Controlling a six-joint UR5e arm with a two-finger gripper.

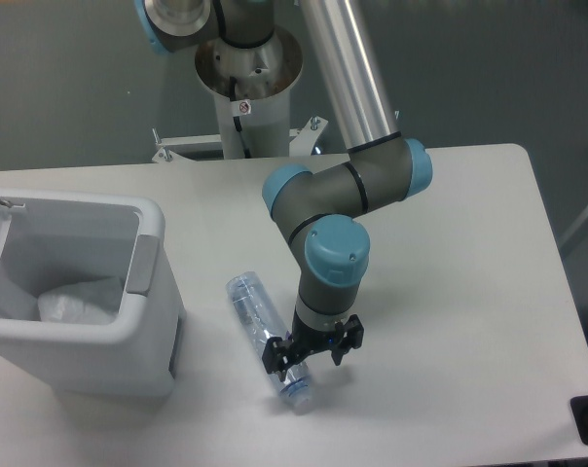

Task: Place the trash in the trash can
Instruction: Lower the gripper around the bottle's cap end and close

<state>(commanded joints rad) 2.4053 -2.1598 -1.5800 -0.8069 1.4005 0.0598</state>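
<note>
High fixed view, angled down on table (450, 195), arm base behind

On my feed the bench (450, 243) is plain white, and the trash can (109, 350) on it is white too, with a grey side panel and a pale white wrapper (78, 300) showing inside. The bottle (268, 336) is clear with a bluish label. The arm (348, 195) is grey and silver with light blue caps, its gripper (312, 352) black, against a dark grey backdrop.
</note>
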